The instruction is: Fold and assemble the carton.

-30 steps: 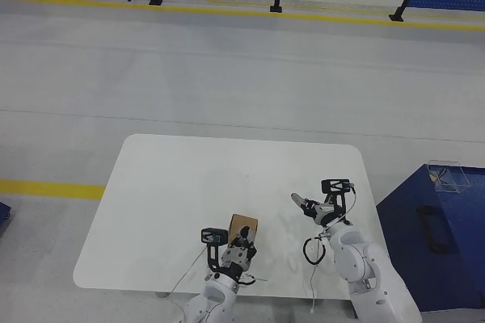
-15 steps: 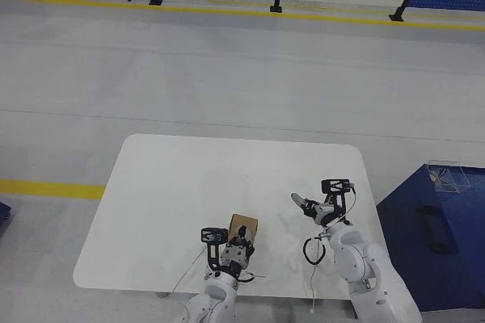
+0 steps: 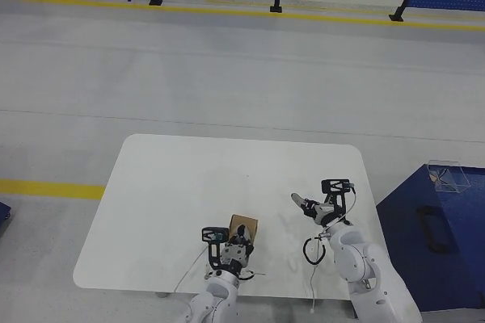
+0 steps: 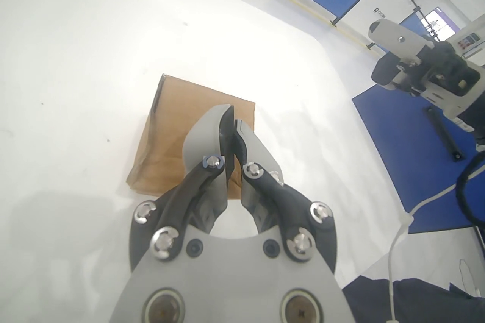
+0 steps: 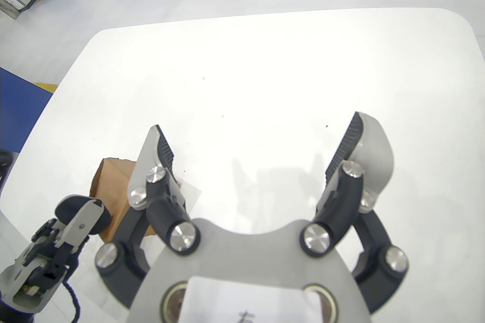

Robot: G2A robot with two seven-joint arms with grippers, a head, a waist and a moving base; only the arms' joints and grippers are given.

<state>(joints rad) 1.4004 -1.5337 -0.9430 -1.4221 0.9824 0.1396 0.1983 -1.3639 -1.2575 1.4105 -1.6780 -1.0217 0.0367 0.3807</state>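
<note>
We see the carton [image 3: 244, 221], a flat piece of brown cardboard, lying on the white table [image 3: 186, 186]. It is close to the table's near edge, the one on the robot's side, and roughly midway along that edge. It rests on the tabletop with one short edge toward the robot and a darker fold line along one side.

The left gripper [image 4: 230, 110] sits just inside the table's near edge, directly above the carton's nearer half. Its claw is clenched: the two fingers are pressed together with barely a sliver between the black pads, and the tips point toward the table's far side. We cannot tell whether the tips touch the cardboard or pinch any part of it.

The right gripper [image 5: 257, 124] hangs over the table's right half, about midway between the near and far edges and apart from the carton. Its claw is released, with the ribbed fingers spread wide, bare tabletop showing between them and nothing held.

Off the table's right edge stands a blue cabinet [image 3: 436, 242]. A small clear container [image 3: 447, 174] sits on its top, at the end farthest from the robot. A yellow floor line [image 3: 40, 188] runs up to the table's left edge.
</note>
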